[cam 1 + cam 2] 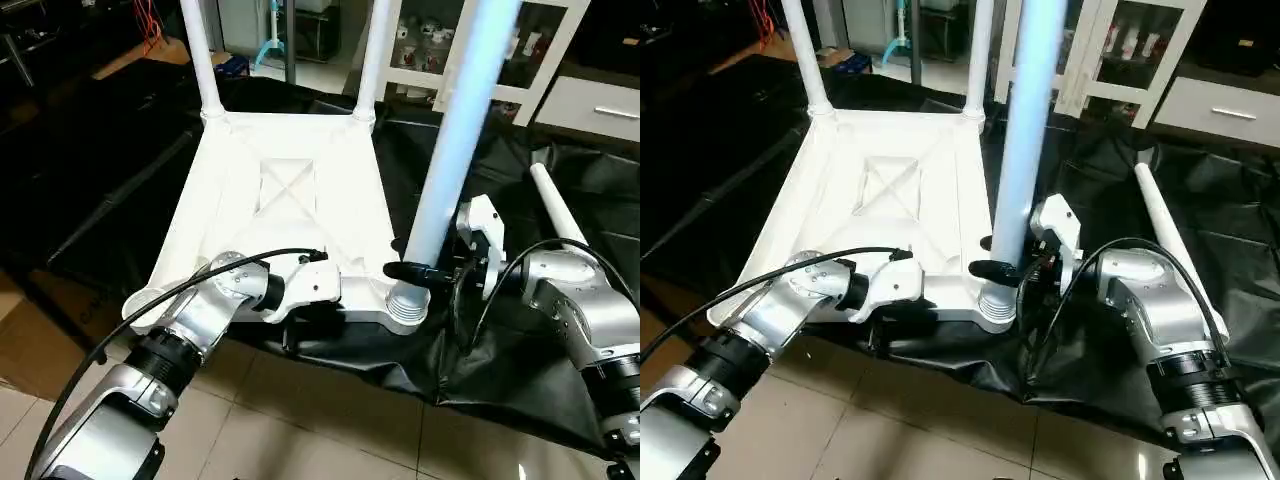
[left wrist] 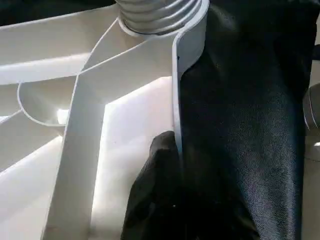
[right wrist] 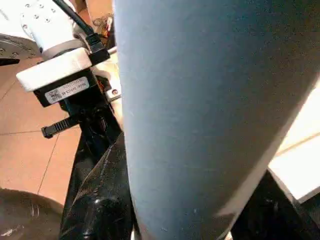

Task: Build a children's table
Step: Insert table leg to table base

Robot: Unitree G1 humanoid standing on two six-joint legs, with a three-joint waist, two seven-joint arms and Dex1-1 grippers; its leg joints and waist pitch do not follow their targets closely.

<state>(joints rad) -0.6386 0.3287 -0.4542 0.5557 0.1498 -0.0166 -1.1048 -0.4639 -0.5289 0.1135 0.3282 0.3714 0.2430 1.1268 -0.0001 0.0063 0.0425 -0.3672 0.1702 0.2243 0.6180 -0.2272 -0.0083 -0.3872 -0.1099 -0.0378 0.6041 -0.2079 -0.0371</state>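
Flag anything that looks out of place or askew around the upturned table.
One table leg lies loose on the black sheet to the robot's right, not screwed in. The near-left corner socket has no leg. The three fitted legs look upright; nothing looks damaged.

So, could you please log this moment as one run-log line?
left gripper: on table top near edge | right gripper: shut on third leg in near-right socket | fourth leg: lying on black sheet

white X-ribbed table top [image 1: 290, 200]; white legs [image 1: 455, 150], black sheet [image 1: 520, 350]
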